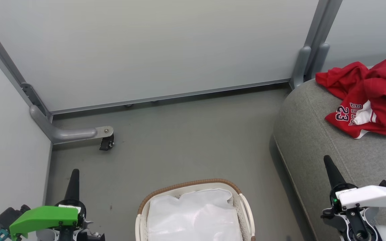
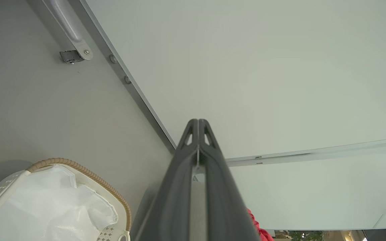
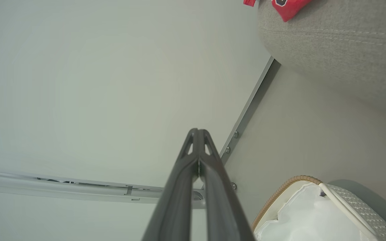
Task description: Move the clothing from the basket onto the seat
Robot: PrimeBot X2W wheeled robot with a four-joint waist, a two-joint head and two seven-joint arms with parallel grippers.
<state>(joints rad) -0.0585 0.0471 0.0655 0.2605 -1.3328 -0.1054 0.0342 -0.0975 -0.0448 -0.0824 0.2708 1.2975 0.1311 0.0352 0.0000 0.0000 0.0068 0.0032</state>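
The red clothing (image 1: 372,97) lies crumpled on the grey seat (image 1: 320,147) at the right, its "BULLS 23" print facing up; a red corner (image 3: 288,8) also shows in the right wrist view. The white basket (image 1: 186,190) with its brown woven rim stands on the floor at bottom centre, holding just its white liner (image 1: 193,216). My left gripper (image 1: 74,174) is shut and empty, left of the basket. My right gripper (image 1: 327,160) is shut and empty, above the seat's front edge. Both grippers' tips (image 2: 198,122) (image 3: 197,131) meet in the wrist views.
Grey partition panels (image 1: 146,47) wall off the back and left. A panel foot with a black caster (image 1: 106,142) juts onto the floor at the left. Open grey floor (image 1: 193,140) lies between basket, panels and seat.
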